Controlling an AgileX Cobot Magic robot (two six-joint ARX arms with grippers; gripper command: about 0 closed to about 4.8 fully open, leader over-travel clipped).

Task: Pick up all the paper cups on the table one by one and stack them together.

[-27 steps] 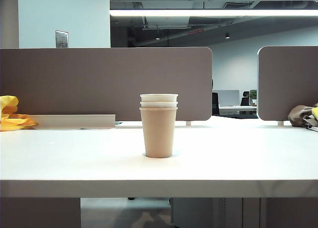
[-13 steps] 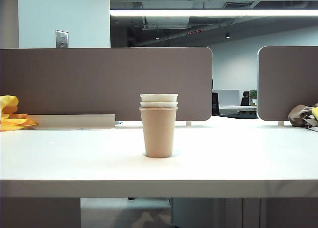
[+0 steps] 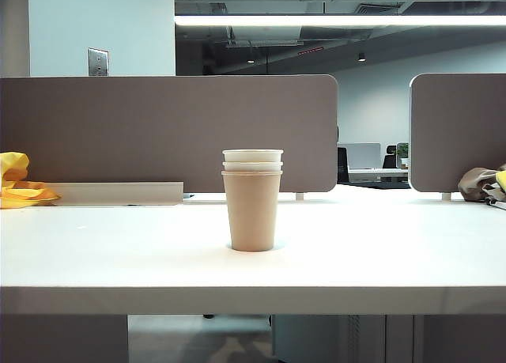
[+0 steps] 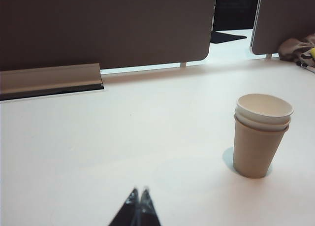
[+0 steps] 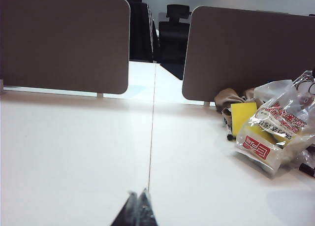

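Three stacked paper cups (image 4: 261, 135) stand well apart from both shut jaws.

Nothing visible has changed across the exterior view pictures.

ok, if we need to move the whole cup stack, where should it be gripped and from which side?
Probably grip the tan outer cup on its side wall, just below the rim, coming in level from the side. The stack stands upright on the table, with two white cups nested inside; gripping only their rims might lift them out. Left gripper and right gripper are both shut, well clear.
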